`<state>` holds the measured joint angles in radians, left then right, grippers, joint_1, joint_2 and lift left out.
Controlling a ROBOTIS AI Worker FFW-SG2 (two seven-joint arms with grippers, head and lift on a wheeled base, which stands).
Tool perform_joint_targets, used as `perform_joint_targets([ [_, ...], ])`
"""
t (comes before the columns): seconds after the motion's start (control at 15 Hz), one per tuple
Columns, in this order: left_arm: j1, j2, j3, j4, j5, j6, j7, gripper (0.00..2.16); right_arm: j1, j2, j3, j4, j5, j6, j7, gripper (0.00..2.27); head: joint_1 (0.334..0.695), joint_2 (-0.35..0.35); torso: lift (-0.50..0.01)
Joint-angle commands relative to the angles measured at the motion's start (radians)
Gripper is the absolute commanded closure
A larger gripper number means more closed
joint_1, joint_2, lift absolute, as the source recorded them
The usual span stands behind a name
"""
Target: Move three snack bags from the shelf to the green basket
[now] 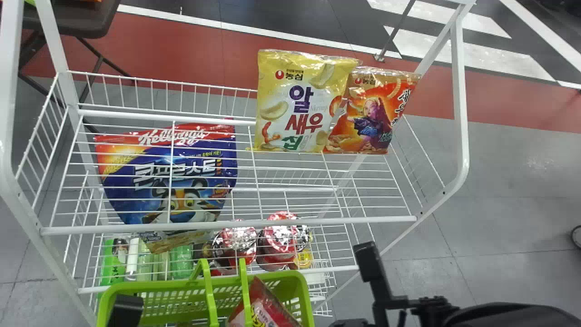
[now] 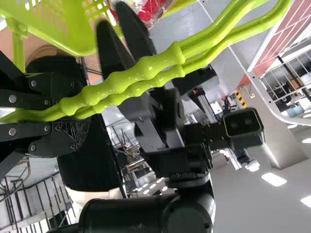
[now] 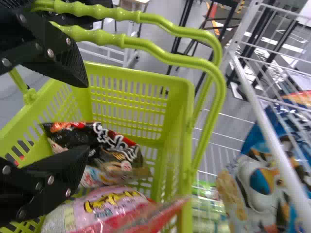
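In the head view, my left gripper's black wrist part (image 1: 125, 311) is at the bottom left, over the green basket (image 1: 154, 287). In the left wrist view my left gripper (image 2: 68, 109) is shut on the two basket handles (image 2: 146, 70). My right gripper's wrist part (image 1: 383, 290) stands right of the basket. In the right wrist view the right gripper (image 3: 87, 115) is open above the basket, fingers apart and holding nothing. A dark snack bag (image 3: 109, 150) and a pink-and-red one (image 3: 109, 204) lie inside. On the shelf stand a yellow bag (image 1: 290, 100), an orange bag (image 1: 372, 111) and a blue bag (image 1: 181, 177).
The white wire shelf (image 1: 227, 224) has a raised front rail and tall side frames. Its lower level holds red-lidded cups (image 1: 279, 238) and green packages (image 1: 181, 261), behind the basket. A dark chair (image 1: 72, 18) stands behind at the far left.
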<state>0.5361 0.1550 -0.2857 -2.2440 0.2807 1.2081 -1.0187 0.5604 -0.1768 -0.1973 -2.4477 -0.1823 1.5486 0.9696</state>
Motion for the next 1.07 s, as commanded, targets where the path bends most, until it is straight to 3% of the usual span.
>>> perform_joint_targets([
  [0.0, 0.001, 0.001, 0.0, 0.0, 0.0, 0.0, 0.0, 1.64, 0.026, 0.025, -0.079, -0.074, 0.006, 0.024, -0.002, 0.1, 0.695, -0.35, -0.047],
  [0.13, 0.001, 0.0, 0.002, 0.0, 0.0, 0.0, 0.0, 1.64, 0.062, 0.065, -0.169, -0.139, -0.019, -0.061, -0.02, 0.1, 0.695, -0.35, -0.047],
  [0.33, 0.001, 0.0, 0.005, 0.001, 0.002, 0.0, -0.003, 1.64, 0.095, 0.131, -0.264, -0.125, -0.089, -0.531, -0.137, 0.1, 0.695, -0.35, -0.047],
  [0.53, 0.001, -0.002, 0.005, 0.004, 0.002, 0.0, -0.003, 1.64, 0.053, 0.132, -0.248, 0.033, -0.118, -1.077, -0.295, 0.09, 0.695, -0.35, -0.047],
  [0.67, 0.002, -0.002, 0.006, 0.004, 0.003, 0.0, -0.001, 1.64, -0.036, 0.132, -0.214, 0.134, -0.083, -1.187, -0.385, 0.1, 0.695, -0.35, -0.047],
  [0.87, 0.002, -0.002, 0.008, 0.006, 0.002, 0.0, 0.0, 1.64, -0.208, 0.132, -0.154, 0.312, 0.069, -1.273, -0.517, 0.11, 0.695, -0.35, -0.047],
  [1.0, 0.001, -0.002, 0.013, 0.012, 0.003, 0.0, -0.001, 1.64, -0.321, 0.131, -0.151, 0.44, 0.121, -1.307, -0.548, 0.11, 0.695, -0.35, -0.047],
])
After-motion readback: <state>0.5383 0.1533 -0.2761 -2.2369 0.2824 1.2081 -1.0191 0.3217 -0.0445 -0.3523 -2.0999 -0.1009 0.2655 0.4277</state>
